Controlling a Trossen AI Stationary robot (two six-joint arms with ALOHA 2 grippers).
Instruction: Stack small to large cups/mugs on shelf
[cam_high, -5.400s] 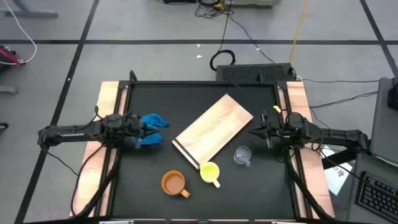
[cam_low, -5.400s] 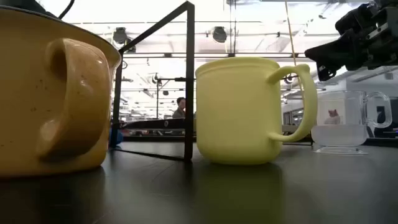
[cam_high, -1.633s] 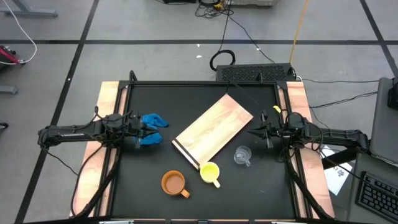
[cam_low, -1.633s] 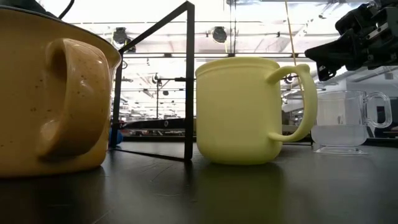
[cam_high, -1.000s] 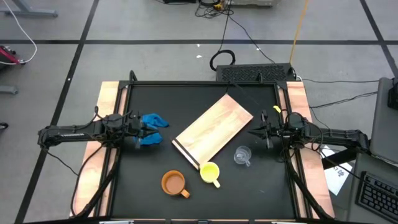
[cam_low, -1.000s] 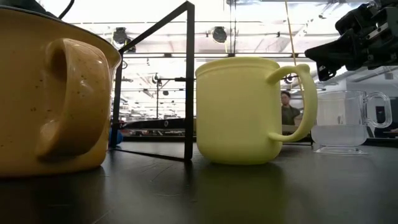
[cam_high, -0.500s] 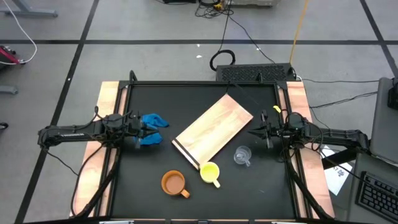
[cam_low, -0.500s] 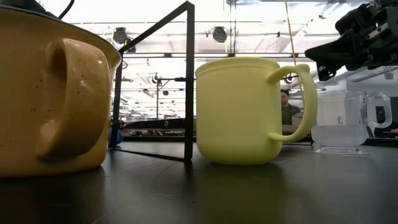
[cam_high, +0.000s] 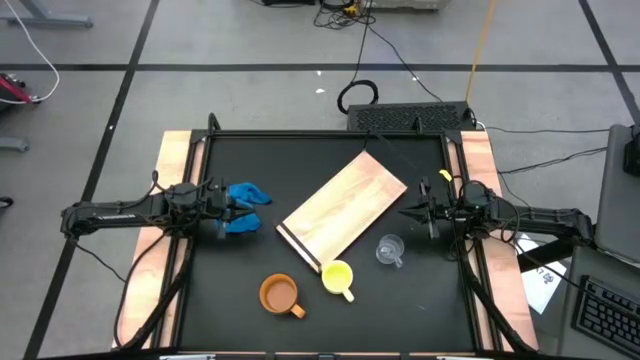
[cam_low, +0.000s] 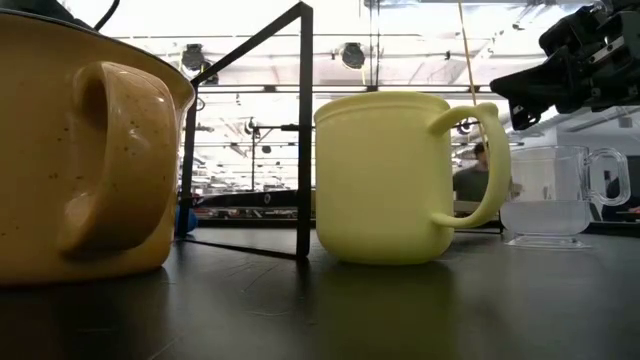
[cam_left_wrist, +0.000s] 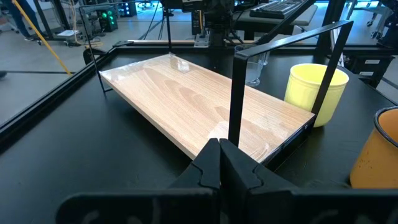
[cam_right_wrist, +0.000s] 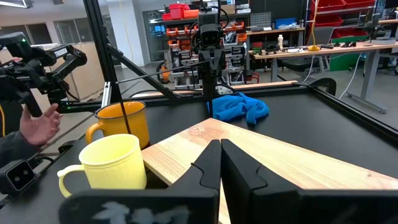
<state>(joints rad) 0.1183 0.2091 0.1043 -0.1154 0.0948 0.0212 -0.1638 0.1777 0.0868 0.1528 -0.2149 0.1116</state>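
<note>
- High view: I see the black tabletop (cam_high: 320, 290) inside pale wood side rails, on a grey tiled floor crossed by cables. The shelf (cam_high: 343, 210) lies flat and slantwise near the table's middle, dark edge strip toward seven o'clock. The yellow cup (cam_high: 337, 277) sits just off that end, the orange-brown cup (cam_high: 279, 294) farther toward seven o'clock, the clear glass cup (cam_high: 389, 249) at about four o'clock of the board. My left gripper (cam_high: 238, 213) waits at nine o'clock by the blue cloth (cam_high: 245, 208); my right gripper (cam_high: 412, 213) waits at three o'clock.
- Low view: all three cups stand upright on the dark surface, apart from each other. Behind them I see a bright hall with ceiling lights, and a person (cam_low: 478, 178) partly hidden by the yellow cup's handle.
- Left wrist view: the fingers (cam_left_wrist: 239, 168) are pressed together, holding nothing, aimed at the board; workbenches lie beyond.
- Right wrist view: jaws closed and empty too. A person's hand (cam_right_wrist: 38, 126) shows at nine o'clock, beyond the table; desks and shelving fill the room.
</note>
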